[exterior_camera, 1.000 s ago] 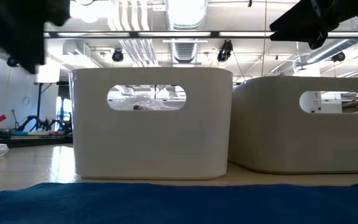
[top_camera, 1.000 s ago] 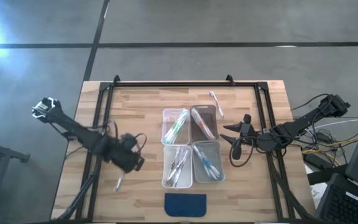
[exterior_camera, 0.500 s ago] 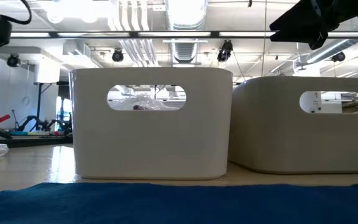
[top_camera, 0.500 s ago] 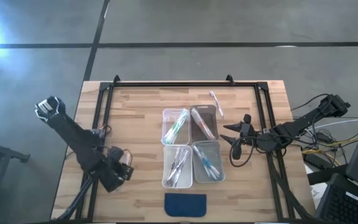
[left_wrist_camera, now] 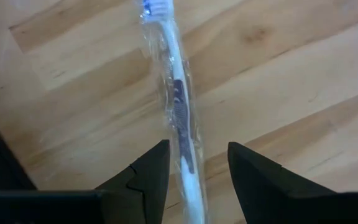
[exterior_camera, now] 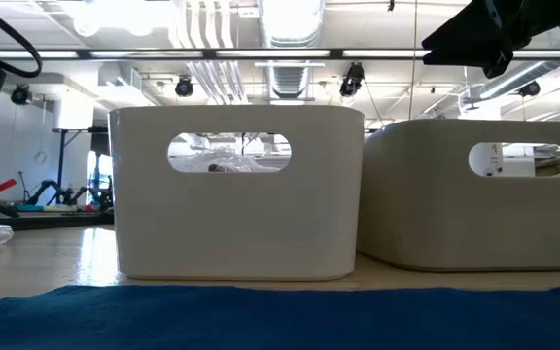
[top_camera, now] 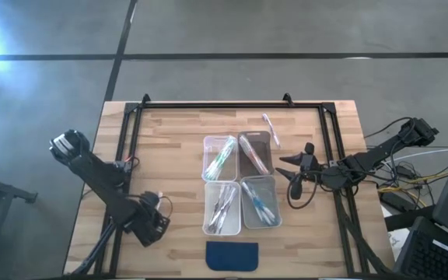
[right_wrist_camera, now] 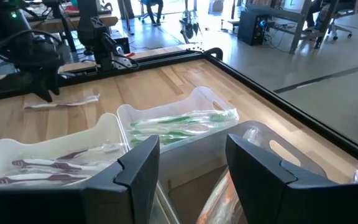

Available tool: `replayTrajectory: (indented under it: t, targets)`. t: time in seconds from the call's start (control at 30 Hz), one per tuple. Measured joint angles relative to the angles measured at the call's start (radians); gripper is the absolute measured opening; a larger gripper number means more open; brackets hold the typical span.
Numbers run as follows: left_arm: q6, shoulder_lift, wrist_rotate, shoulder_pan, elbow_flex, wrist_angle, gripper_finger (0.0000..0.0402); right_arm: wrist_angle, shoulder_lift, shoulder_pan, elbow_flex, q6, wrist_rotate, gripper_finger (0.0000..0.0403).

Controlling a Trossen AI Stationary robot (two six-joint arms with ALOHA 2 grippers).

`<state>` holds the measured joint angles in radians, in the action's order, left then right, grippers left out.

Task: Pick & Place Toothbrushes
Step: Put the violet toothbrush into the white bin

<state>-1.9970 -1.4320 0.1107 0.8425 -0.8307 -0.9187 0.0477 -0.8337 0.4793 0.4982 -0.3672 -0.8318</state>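
Toothbrush sorting, nearly complete.
Clear-wrapped white toothbrush with purple grip (left_wrist_camera: 180,118) lies near the tabletop's left front edge between the left gripper's (top_camera: 151,227) spread fingers, ungrasped; another wrapped toothbrush (top_camera: 270,128) lies toward the back edge; four clear plastic bins (top_camera: 239,185) hold the rest; right gripper (top_camera: 286,169) open, idle.

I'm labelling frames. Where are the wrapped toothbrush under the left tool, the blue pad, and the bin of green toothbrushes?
wrapped toothbrush (left_wrist_camera: 178,106): left wrist view, mid-handle.
blue pad (top_camera: 232,255): high view, centre.
bin of green toothbrushes (right_wrist_camera: 199,96): right wrist view, far rim.
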Motion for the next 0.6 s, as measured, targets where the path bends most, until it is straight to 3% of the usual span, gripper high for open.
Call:
replayTrajectory:
  t: [0.3,0.6]
  targets:
    - [0.017,-0.064,-0.013,-0.003,0.001,0.002,0.0167,0.000,0.000,0.000,-0.001,0.000,0.000,0.0170]
    - [0.034,-0.101,-0.023,-0.015,0.021,0.012,0.0167,0.000,0.000,0.000,-0.003,0.000,0.000,0.0191]
